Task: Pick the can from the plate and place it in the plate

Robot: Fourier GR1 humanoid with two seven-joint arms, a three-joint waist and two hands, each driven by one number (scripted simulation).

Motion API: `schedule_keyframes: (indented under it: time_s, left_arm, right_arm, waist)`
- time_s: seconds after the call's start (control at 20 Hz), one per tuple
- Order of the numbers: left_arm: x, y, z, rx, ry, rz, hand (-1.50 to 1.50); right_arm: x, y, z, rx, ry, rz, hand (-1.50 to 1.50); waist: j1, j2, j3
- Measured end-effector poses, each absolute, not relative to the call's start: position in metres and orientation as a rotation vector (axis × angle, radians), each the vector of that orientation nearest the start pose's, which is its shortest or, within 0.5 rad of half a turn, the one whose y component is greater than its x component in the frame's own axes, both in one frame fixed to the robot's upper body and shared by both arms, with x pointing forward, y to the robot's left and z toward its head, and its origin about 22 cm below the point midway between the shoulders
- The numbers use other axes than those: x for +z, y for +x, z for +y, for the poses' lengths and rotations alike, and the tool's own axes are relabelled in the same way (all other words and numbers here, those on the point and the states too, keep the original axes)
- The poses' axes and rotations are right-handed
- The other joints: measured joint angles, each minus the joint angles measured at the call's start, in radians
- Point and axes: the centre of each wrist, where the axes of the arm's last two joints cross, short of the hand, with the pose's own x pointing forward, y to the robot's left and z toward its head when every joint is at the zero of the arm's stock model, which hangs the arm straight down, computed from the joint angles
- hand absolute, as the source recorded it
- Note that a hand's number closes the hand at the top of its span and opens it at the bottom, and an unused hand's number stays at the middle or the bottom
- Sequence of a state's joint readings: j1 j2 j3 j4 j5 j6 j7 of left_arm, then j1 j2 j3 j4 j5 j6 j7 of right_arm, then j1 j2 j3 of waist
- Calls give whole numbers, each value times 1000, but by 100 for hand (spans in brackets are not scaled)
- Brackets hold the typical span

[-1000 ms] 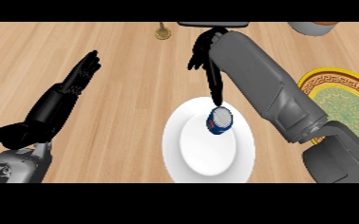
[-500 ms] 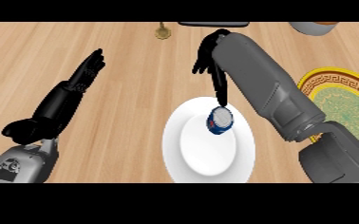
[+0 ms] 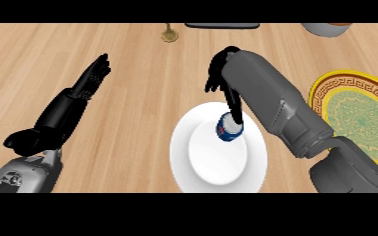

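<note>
Head view, wooden counter [image 3: 140,80].

1. Can [image 3: 229,129]: blue w/ white and red markings, stood on the white plate [image 3: 199,165], on the plate's upper right part, near the rim. Top partly covered by a black finger.

2. White plate: plain, round, centre-low in view, lower edge cut by the view's limit. Held only the can.

3. Right hand [image 3: 221,77]: black, at end of grey forearm entering from lower right and crossing over the white plate's right rim. Hand bent down over the counter just above the plate; fingers [image 3: 235,105] hung down, one long finger reaching to the can's top and touching it. Whether fingers were curled round the can or only resting on it: cannot tell, forearm and the hand's own back hid the rest.

4. Left hand [image 3: 92,77]: black, at view's left, well apart from plate and can. Fingers straight, together, pointing up-right; held nothing, lay over bare counter.

5. Patterned plate [image 3: 325,87]: yellow rim w/ dark key border, green centre; at right edge, partly behind right forearm, apart from the white plate.

6. Small brass-coloured item [image 3: 170,34]: top centre, on counter; kind unclear.

7. Dark flat item [image 3: 221,25]: top edge, cut off.

8. Grey bowl-like item [image 3: 325,29]: top right corner, cut off.
</note>
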State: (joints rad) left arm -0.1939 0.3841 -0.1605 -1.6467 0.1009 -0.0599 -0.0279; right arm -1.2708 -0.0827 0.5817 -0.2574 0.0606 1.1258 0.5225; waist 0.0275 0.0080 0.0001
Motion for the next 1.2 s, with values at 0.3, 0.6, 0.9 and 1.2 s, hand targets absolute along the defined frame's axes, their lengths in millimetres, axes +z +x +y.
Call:
schedule_keyframes:
  time_s: [0.3,0.6,0.9,1.2]
  left_arm:
    - [79,279,257,-463,7,-1780,0]
    - [72,275,254,-459,11,-1780,0]
    - [72,275,270,-458,19,-1777,0]
    - [72,273,272,-457,20,-1776,0]
  right_arm:
    - [72,436,-75,1765,51,-119,-150]
    - [54,426,-73,1796,80,-87,-150]
    - [45,417,-73,1842,92,-84,-150]
    - [43,409,-78,1890,90,-106,150]
  waist:
    - [-8,-3,0]
    - [-16,-11,-1]
    - [-21,-24,-3]
    - [-20,-28,-4]
